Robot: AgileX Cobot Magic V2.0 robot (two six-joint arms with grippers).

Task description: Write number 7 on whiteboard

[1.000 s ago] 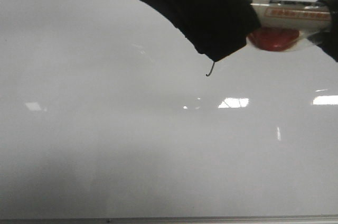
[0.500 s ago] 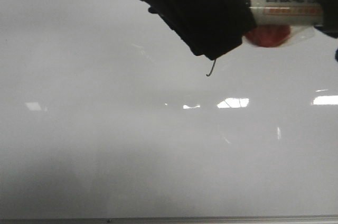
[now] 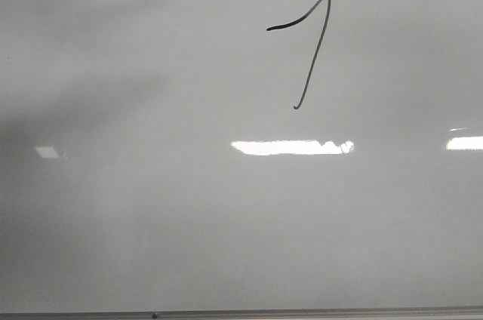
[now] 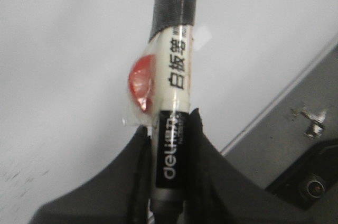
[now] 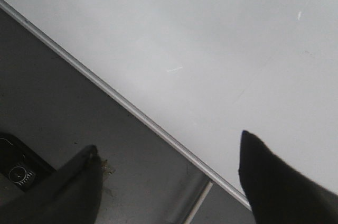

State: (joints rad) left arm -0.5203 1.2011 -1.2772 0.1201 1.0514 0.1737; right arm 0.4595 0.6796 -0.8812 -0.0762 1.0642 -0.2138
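The whiteboard point(image 3: 151, 222) fills the front view, glossy pale grey, with a thin metal edge along the bottom. The number 7 point(image 3: 309, 56) is drawn on it in thin dark ink: a short bar rising to a peak, then a long slanted stem with a hooked end. No gripper shows in the front view. In the left wrist view my left gripper point(image 4: 171, 123) is shut on a whiteboard marker point(image 4: 174, 92) with a black taped tip end and a red blob under clear tape, held above the whiteboard point(image 4: 63, 49). My right gripper point(image 5: 169, 150) is open and empty over the board's edge point(image 5: 132, 109).
Bright rectangular light reflections point(image 3: 290, 147) lie across the board below the 7. Beyond the board's metal edge in both wrist views is a dark grey surface point(image 5: 63, 108) with a small screw fitting point(image 4: 311, 123).
The left gripper with the marker has moved out of the front view, uncovering the whole 7. Before, only the stem's hooked end showed below it.
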